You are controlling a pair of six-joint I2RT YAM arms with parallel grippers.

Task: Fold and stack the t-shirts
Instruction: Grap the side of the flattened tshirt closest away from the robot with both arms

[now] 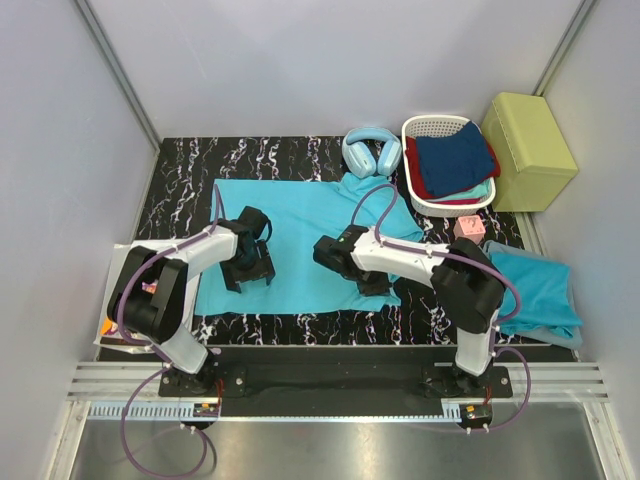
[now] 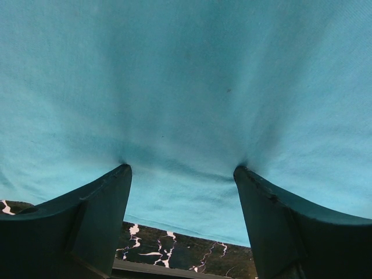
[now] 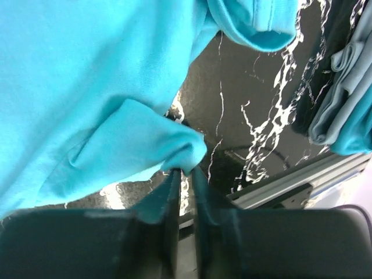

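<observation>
A turquoise t-shirt [image 1: 300, 240] lies spread on the black marble table [image 1: 180, 170]. My left gripper [image 1: 248, 275] is open, both fingertips [image 2: 119, 174] pressed down on the shirt [image 2: 186, 87] near its front left edge. My right gripper [image 1: 375, 285] is shut on the shirt's front right corner [image 3: 186, 154], pinched between its fingers and lifted a little off the table. A second turquoise shirt [image 1: 535, 290] lies folded at the right edge, and it also shows in the right wrist view [image 3: 349, 110].
A white basket [image 1: 415, 190] with red, navy and teal clothes stands back right beside a yellow-green box [image 1: 528, 150]. Light blue headphones [image 1: 372, 152] lie at the shirt's far edge. A small pink box [image 1: 469, 228] sits near the basket.
</observation>
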